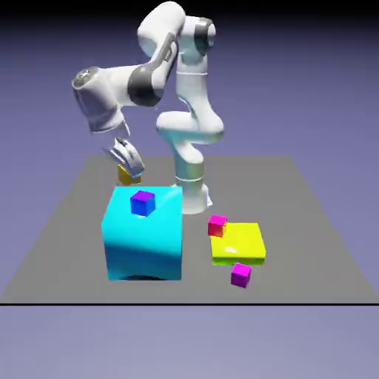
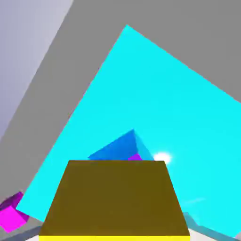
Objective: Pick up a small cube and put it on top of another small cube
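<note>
While the gripper [image 1: 126, 167] is clamped on the yellow cube [image 2: 114, 200], beyond the block [image 1: 144, 244] in the exterior view, the carry is best made high and level, then lowered squarely onto, presumably, the blue cube [image 1: 143, 203]. Fingertips are largely hidden; the held cube masks most of the blue one in the hand view.

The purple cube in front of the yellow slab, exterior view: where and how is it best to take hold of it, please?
I would come from straight above and pinch the purple cube across its left and right upright faces. It sits flat with its top uncovered, and the yellow slab lies close behind, which probably makes the back face harder to reach.
</note>
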Robot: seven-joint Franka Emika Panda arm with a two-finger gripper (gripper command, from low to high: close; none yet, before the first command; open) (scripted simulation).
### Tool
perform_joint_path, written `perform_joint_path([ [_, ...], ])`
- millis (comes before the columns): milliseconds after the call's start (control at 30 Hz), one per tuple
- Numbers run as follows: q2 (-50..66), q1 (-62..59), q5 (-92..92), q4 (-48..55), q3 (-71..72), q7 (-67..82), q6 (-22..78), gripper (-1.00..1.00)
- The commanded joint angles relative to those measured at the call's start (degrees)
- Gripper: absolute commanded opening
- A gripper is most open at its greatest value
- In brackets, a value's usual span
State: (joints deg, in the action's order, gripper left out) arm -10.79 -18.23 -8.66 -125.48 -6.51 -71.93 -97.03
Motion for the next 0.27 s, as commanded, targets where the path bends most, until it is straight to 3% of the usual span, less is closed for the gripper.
perform_joint_path([
  [0, 0.3, 0.1, -0.1, -2.1, 0.1, 0.2, -2.3, -1.0],
  [133, 1.1, 0.5, -0.8, -9.1, 0.6, 0.8, -10.2, -1.0],
  [167, 1.1, 0.5, -0.8, -9.1, 0.6, 0.8, -10.2, 1.0],
  [233, 0.9, 0.4, -0.6, -7.0, 0.5, 0.6, -7.8, 1.0],
])
